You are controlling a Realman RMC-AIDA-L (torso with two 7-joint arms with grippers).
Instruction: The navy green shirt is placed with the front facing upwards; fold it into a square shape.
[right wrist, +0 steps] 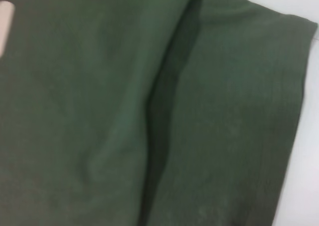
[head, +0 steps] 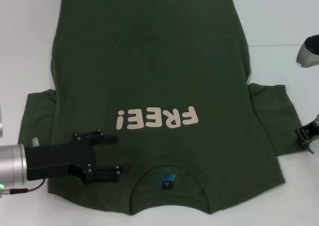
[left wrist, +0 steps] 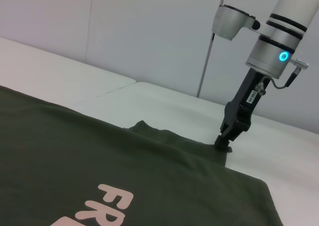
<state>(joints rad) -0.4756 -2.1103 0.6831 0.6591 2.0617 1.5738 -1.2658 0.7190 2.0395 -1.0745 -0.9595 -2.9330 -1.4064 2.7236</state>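
The navy green shirt (head: 149,86) lies flat, front up, on the white table (head: 279,16), collar nearest the robot, bare table beyond each sleeve. The left gripper (head: 115,156) reaches in level over the shoulder beside the collar, jaws apart. The right gripper (left wrist: 223,142) comes down steeply onto the right sleeve's edge; whether it pinches cloth I cannot tell.

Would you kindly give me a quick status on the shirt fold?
Left tool open, raised over the shoulder by the collar. Right tool at the right sleeve edge, fingers unclear. Navy green shirt flat, front up, unfolded. Nothing in the way.
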